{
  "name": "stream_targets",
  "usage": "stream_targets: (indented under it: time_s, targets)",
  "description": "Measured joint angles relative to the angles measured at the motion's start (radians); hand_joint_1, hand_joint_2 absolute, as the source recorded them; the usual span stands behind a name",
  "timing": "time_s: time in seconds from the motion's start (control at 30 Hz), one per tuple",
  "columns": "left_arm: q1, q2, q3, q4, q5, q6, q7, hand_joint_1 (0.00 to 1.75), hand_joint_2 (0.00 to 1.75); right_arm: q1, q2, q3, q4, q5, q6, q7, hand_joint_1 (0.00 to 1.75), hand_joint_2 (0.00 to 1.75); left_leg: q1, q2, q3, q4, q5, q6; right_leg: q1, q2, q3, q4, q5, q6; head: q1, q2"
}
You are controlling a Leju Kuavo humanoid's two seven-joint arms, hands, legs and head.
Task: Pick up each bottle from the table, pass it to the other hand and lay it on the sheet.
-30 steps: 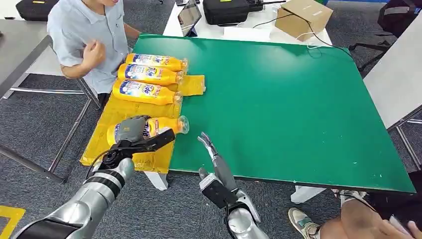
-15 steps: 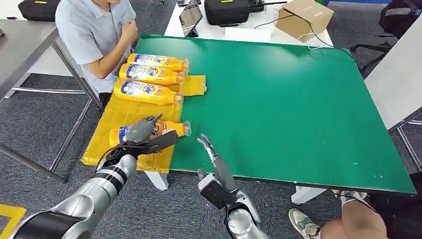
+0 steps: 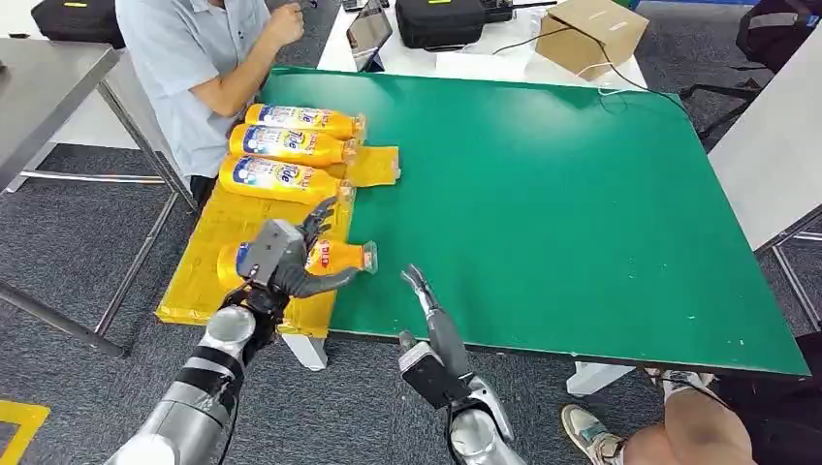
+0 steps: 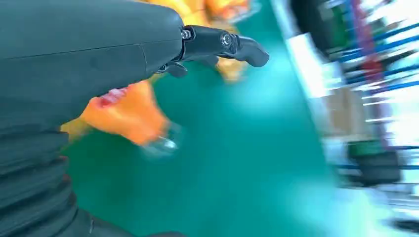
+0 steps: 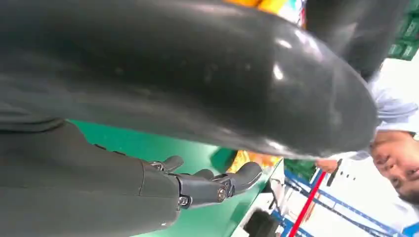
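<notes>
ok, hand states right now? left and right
Left robot hand: open, fingers spread above the nearest bottle on the sheet.
Right robot hand: open, holding nothing.

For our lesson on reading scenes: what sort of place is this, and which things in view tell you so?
Probably a robot test room or lab in an office: a work table with a green mat, grey carpet floor, and equipment cases with a cardboard box on the next table.

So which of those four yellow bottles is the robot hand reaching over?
The nearest bottle, lying apart from the other three bottles on the yellow sheet, its cap over the green table. The left robot hand is spread above it.
</notes>
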Motion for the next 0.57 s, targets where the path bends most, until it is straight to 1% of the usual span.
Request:
stream_targets:
  time_s: [0.03, 0.07, 0.13, 0.17, 0.2, 0.3, 0.37, 0.47, 0.5, 0.57]
  targets:
    - [0.025, 0.001, 0.001, -0.05, 0.064, 0.001, -0.013, 0.0, 1.75, 0.004, -0.002, -0.004, 0.0, -0.011, -0.003, -0.02, 0.0, 0.0, 0.0, 0.0, 0.0, 0.0, 0.0, 0.0, 0.0, 0.0, 0.0, 0.0, 0.0, 0.0, 0.0, 0.0]
    - [0.053, 0.001, 0.002, -0.106, 0.122, 0.016, -0.029, 0.0, 1.75, 0.012, -0.003, -0.009, -0.006, -0.029, -0.006, -0.047, 0.0, 1.75, 0.0, 0.0, 0.0, 0.0, 0.0, 0.0, 0.0, 0.0, -0.001, 0.0, 0.0, 0.0, 0.0, 0.0]
    - [0.11, -0.005, 0.003, -0.211, 0.191, 0.086, -0.057, 0.0, 1.75, 0.044, -0.006, -0.024, -0.049, -0.064, -0.04, -0.108, 0.0, 1.75, 0.0, -0.001, -0.001, 0.0, 0.0, 0.0, 0.0, 0.0, -0.001, 0.0, 0.0, 0.0, 0.0, 0.0]
    - [0.146, -0.012, 0.003, -0.272, 0.203, 0.154, -0.076, 0.0, 1.75, 0.066, -0.008, -0.033, -0.086, -0.079, -0.083, -0.139, 0.0, 1.75, 0.0, 0.0, -0.001, 0.0, -0.001, 0.0, 0.0, 0.0, -0.001, 0.0, 0.0, 0.0, 0.0, 0.0]
    - [0.18, -0.02, 0.001, -0.324, 0.202, 0.222, -0.089, 0.0, 1.75, 0.088, -0.012, -0.039, -0.141, -0.089, -0.151, -0.158, 0.0, 1.75, 0.0, 0.0, -0.002, 0.0, -0.001, 0.0, -0.001, 0.0, -0.002, -0.001, 0.0, 0.0, 0.0, 0.0]
    - [0.276, -0.04, -0.026, -0.439, 0.149, 0.369, -0.113, 0.0, 1.75, 0.133, -0.037, -0.043, -0.293, -0.092, -0.333, -0.159, 0.0, 1.75, -0.001, -0.001, -0.002, 0.0, -0.002, 0.001, -0.001, 0.0, -0.001, -0.003, -0.001, 0.0, 0.0, 0.0]
    - [0.344, -0.055, -0.058, -0.496, 0.093, 0.448, -0.127, 0.0, 1.75, 0.165, -0.054, -0.045, -0.381, -0.094, -0.408, -0.159, 0.0, 1.75, -0.001, 0.0, -0.002, 0.0, -0.003, 0.002, -0.001, 0.0, -0.001, -0.003, -0.001, 0.0, 0.0, 0.0]
    - [0.424, -0.061, -0.092, -0.547, 0.014, 0.505, -0.165, 0.0, 1.75, 0.206, -0.071, -0.046, -0.469, -0.106, -0.431, -0.159, 0.0, 1.75, -0.001, 0.0, -0.002, 0.0, -0.003, 0.002, -0.001, 0.0, -0.001, -0.003, -0.001, 0.0, 0.0, 0.0]
    - [0.447, -0.062, -0.1, -0.56, -0.002, 0.51, -0.182, 0.0, 1.75, 0.216, -0.075, -0.047, -0.487, -0.13, -0.411, -0.159, 0.0, 1.75, -0.001, 0.0, -0.002, 0.0, -0.003, 0.002, -0.001, 0.0, -0.001, -0.003, -0.001, 0.0, 0.0, 0.0]
    - [0.486, -0.063, -0.115, -0.585, -0.025, 0.515, -0.223, 0.0, 1.75, 0.234, -0.08, -0.058, -0.509, -0.208, -0.334, -0.158, 0.0, 1.75, -0.001, 0.0, -0.002, 0.0, -0.003, 0.002, 0.0, 0.0, -0.001, -0.003, -0.001, 0.0, 0.0, 0.0]
